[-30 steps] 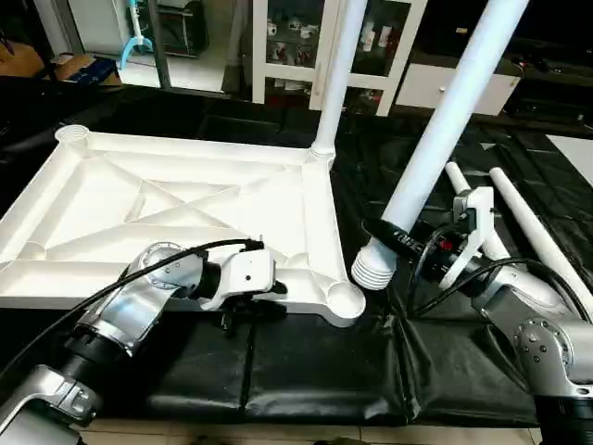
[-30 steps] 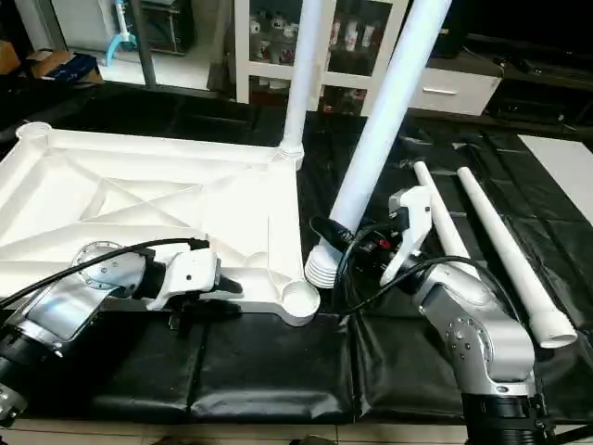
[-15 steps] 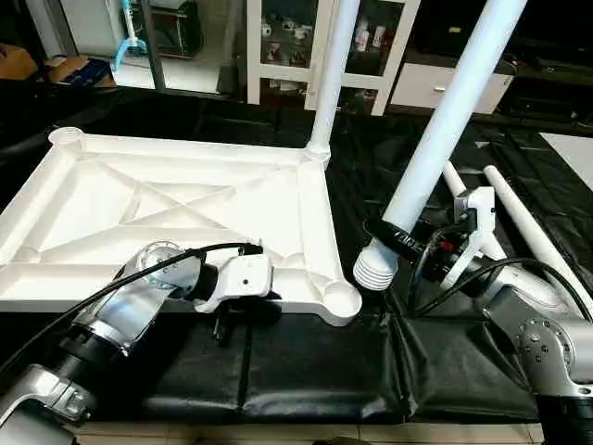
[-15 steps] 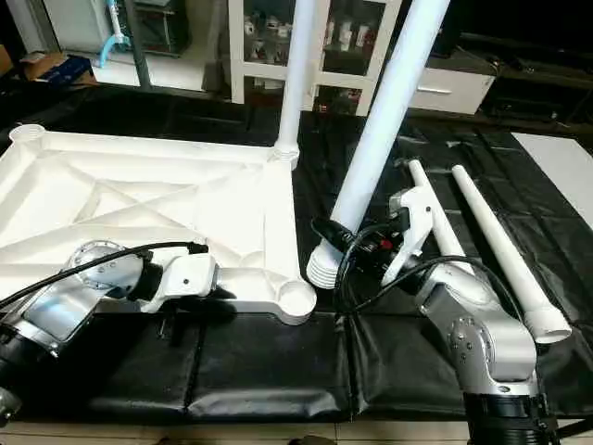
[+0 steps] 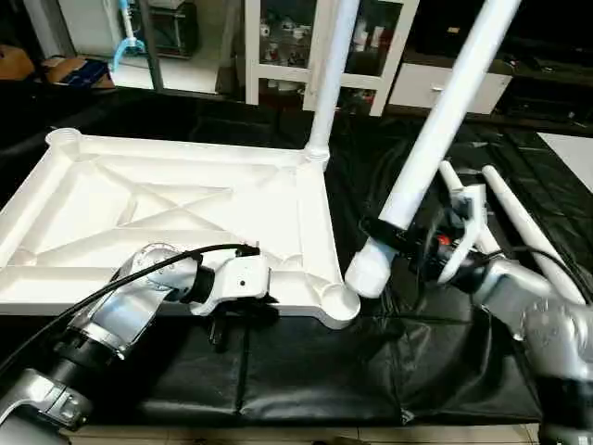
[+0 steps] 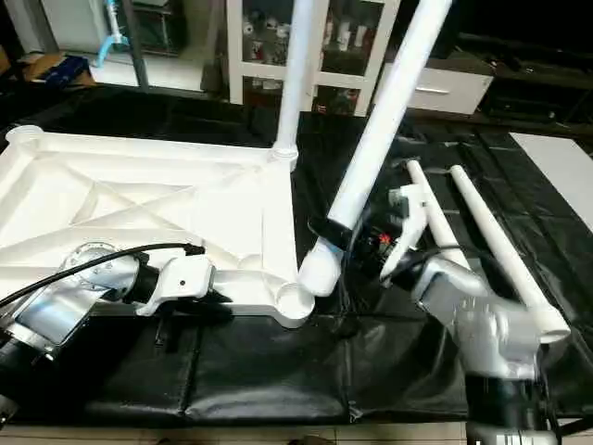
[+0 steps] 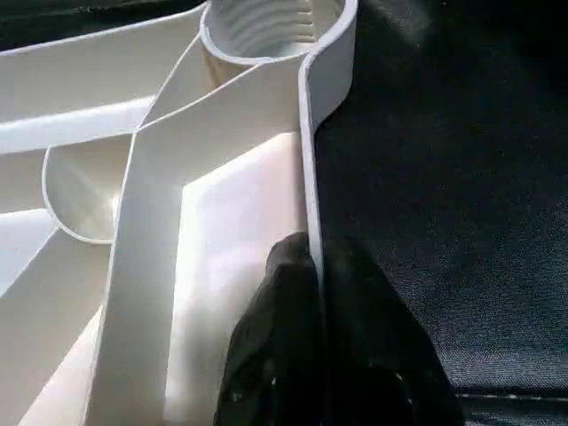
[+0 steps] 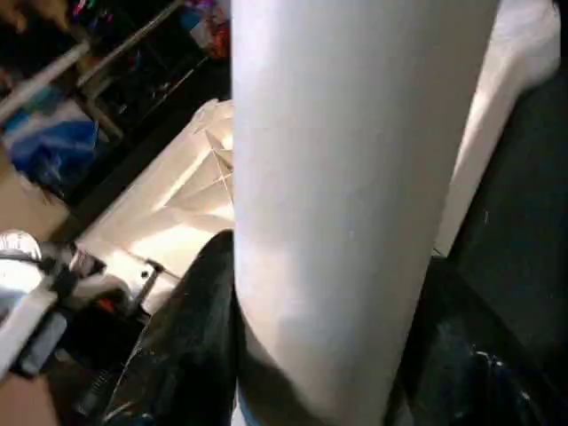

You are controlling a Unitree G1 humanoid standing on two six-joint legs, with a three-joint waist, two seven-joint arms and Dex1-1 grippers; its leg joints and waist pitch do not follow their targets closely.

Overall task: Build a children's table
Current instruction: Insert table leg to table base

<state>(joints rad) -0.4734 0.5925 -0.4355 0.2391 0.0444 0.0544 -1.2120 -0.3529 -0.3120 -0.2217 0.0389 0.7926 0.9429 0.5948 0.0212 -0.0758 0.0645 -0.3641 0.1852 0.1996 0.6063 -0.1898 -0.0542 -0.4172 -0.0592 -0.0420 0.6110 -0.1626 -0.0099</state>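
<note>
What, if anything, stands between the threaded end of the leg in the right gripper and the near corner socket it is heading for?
Nothing visible does. The leg, clamped in the right gripper, has its lower end right beside the open near corner socket, tilted, not yet seated. The left gripper pinches the tabletop's rim away from the socket.

A white plastic table top (image 5: 176, 218) lies upside down on a surface covered in black sheeting (image 5: 306, 362), its X-ribbed underside facing up. One white tube leg (image 5: 329, 74) stands upright in the far right corner socket. The robot's left hand (image 5: 243, 306) grips the top's near rim, its silver forearm reaching in from the lower left. The right hand (image 5: 394, 236) is clamped around a second leg (image 5: 435, 139) close to its lower end; this leg leans up and to the right, its lower end just beside the near right corner socket (image 5: 340, 301). Two more legs (image 5: 523, 227) lie side by side on the sheeting at the right. A white glass-door cabinet (image 5: 315, 46) stands behind.
</note>
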